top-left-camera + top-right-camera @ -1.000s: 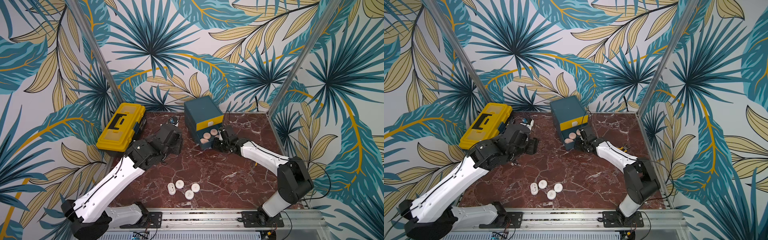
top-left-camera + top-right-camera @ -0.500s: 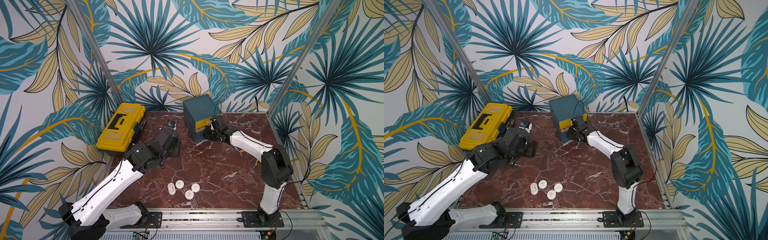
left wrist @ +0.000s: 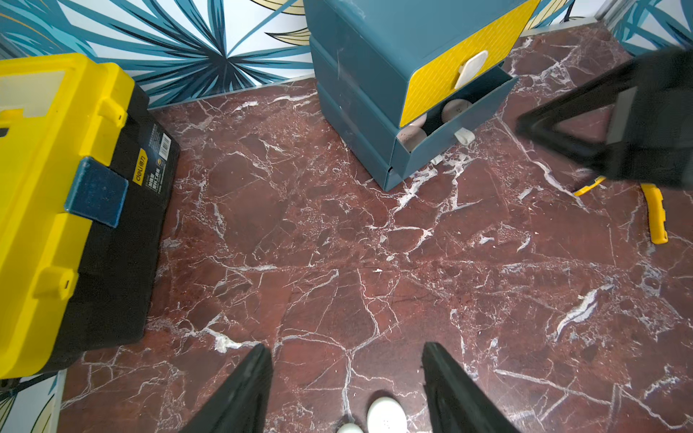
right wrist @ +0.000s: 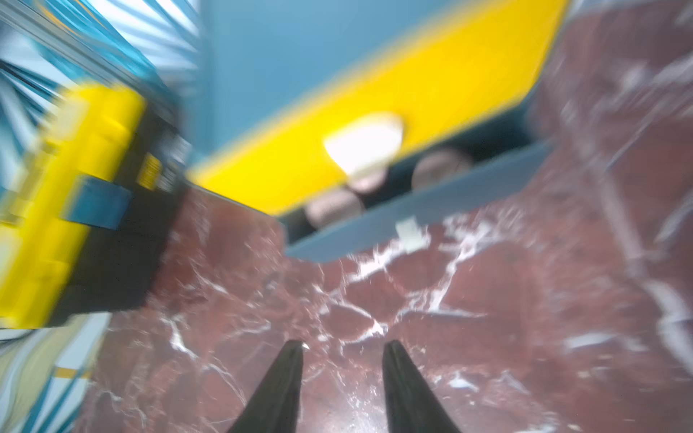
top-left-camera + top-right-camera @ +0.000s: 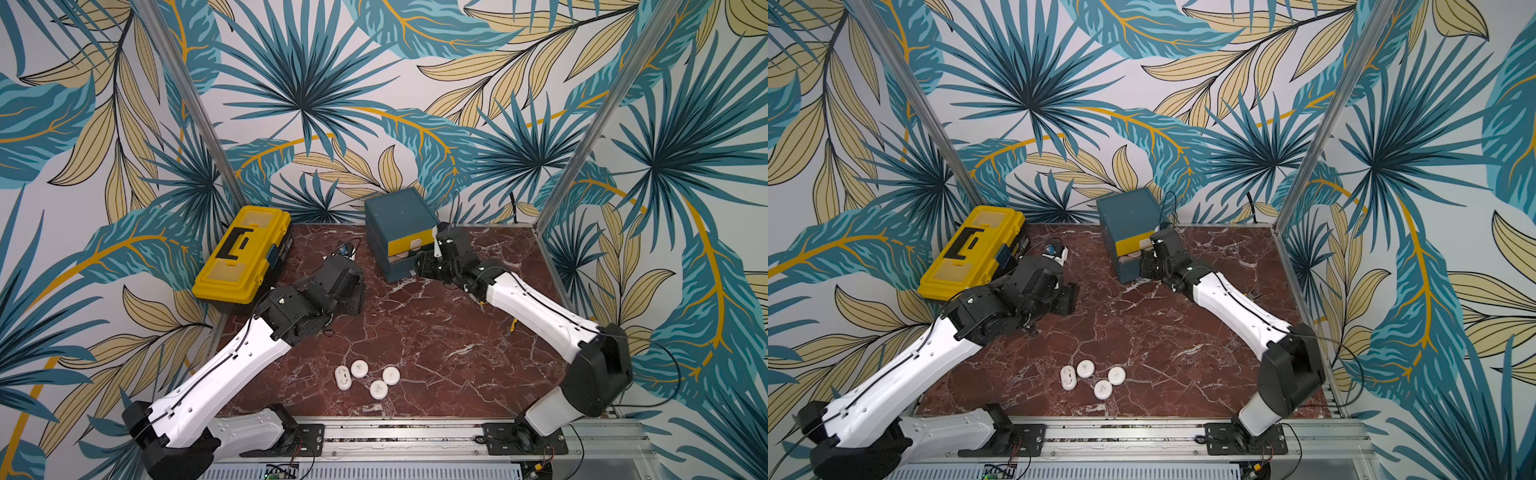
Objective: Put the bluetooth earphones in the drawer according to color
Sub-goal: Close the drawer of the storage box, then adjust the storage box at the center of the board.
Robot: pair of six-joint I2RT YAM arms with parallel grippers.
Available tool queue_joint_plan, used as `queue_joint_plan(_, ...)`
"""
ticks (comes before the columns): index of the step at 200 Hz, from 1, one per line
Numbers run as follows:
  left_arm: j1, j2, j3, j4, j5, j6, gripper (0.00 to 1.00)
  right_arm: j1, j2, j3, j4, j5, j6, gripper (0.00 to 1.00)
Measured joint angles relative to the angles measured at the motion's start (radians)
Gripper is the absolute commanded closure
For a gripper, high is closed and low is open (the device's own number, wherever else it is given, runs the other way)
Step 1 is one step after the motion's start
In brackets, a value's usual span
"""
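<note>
1. Four white earphones [image 5: 359,368] cluster on the table [image 5: 436,332]; peach ones [image 3: 412,133] lie inside the ajar drawer [image 3: 427,148].
2. The left pincer [image 3: 341,348] and right pincer [image 4: 341,345] stand apart, empty.
3. Seemingly light, slippery: pinch narrow sides.

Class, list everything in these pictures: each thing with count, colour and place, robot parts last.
white earphone cases: four, white, clustered at the table's front.
peach-pink earphone cases: at least three, peach-pink, in the part-open middle drawer.
drawer cabinet: one, teal with yellow top front, table's back.
toolbox: one, yellow and black, beside the left arm.
pliers: one, yellow handles, near the right arm.
table: one, red-brown marble.
left gripper: one, black, open, over the table.
right gripper: one, black, open, facing the middle drawer.
</note>
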Motion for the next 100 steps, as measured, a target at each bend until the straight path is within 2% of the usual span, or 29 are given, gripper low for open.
queue_joint_plan(17,0.058,0.061,0.000,0.061,0.067,-0.002,0.41,-0.032,-0.050,0.100,-0.037,0.055,-0.034,0.66)
queue_joint_plan(39,0.174,0.184,0.001,0.169,0.201,-0.035,0.45,-0.108,0.013,0.246,-0.061,0.090,-0.044,0.73)
queue_joint_plan(71,0.312,0.380,0.005,0.335,0.424,-0.133,0.48,-0.241,0.249,0.438,-0.110,0.072,0.006,0.83)
queue_joint_plan(100,0.377,0.525,0.034,0.487,0.586,-0.252,0.48,-0.357,0.517,0.640,-0.138,-0.060,0.111,0.85)
